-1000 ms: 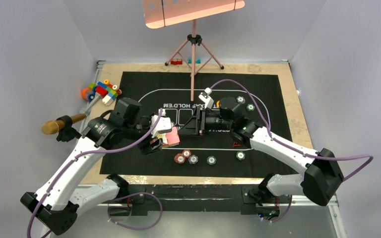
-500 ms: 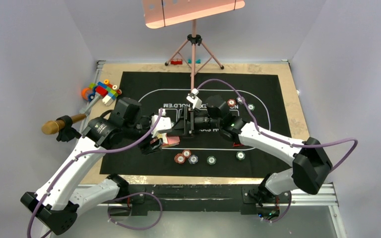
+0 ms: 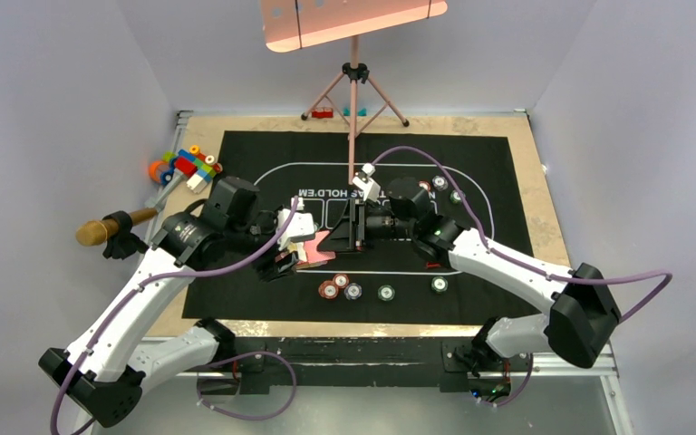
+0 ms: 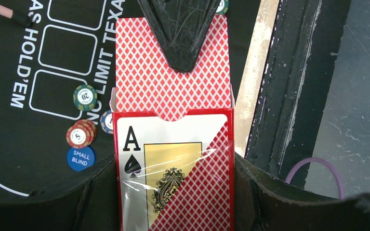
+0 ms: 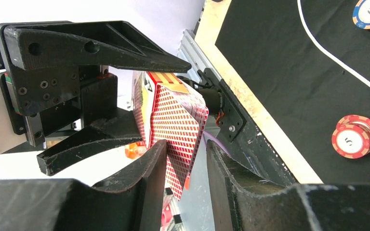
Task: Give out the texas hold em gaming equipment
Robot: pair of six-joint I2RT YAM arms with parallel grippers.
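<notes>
A red diamond-patterned card box [image 4: 173, 163] with an ace of spades on its front is clamped between my left gripper's [image 4: 173, 192] fingers, held above the black mat [image 3: 471, 163]. The box also shows in the top view [image 3: 313, 252]. Cards stick out of its open end, and my right gripper [image 5: 185, 154] has its two fingers closed around those cards from the opposite side. Red chips [image 3: 329, 290], a grey chip [image 3: 353, 292] and green chips [image 3: 386, 293] lie on the mat near the front. A blue "small blind" button [image 4: 81, 158] lies beside other chips.
Colourful toy blocks [image 3: 186, 168] and a wooden-handled tool [image 3: 109, 227] lie at the far left off the mat. A pink tripod stand [image 3: 353, 100] rises at the back centre. More chips [image 3: 456, 196] sit at the mat's right, and a red triangle [image 3: 431, 265] lies under the right arm.
My right gripper came left to the card box, then drew slightly back to the right with its fingers on the cards. My left gripper kept holding the box almost still.
</notes>
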